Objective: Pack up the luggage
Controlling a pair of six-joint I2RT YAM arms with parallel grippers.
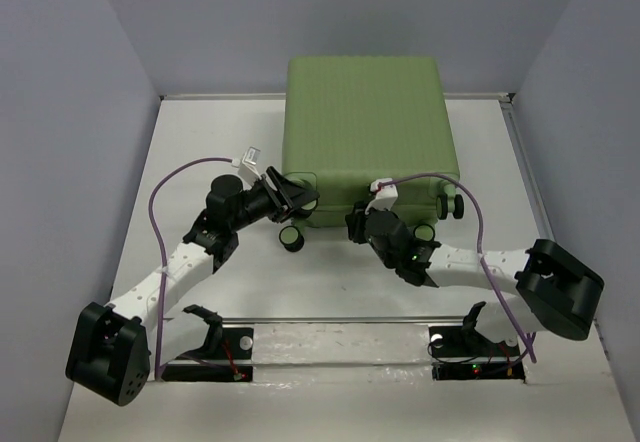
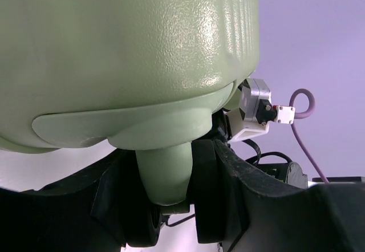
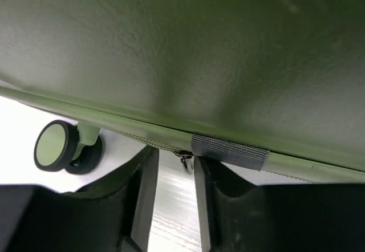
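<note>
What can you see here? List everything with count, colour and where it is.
suitcase: one, light green, closed, far middle of the table.
wheels: at least three show, black and green, suitcase's near end.
zipper pull: one, metal, near seam.
table: one, white, under everything.
cables: two, purple, one along each arm.
left gripper: one, black, straddling a wheel leg at the near-left corner.
right gripper: one, black, open, either side of the zipper pull.

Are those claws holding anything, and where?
The left tool appears to clamp the luggage by a caster stem. The right tool straddles the zipper pull; a grip there cannot be told.
</note>
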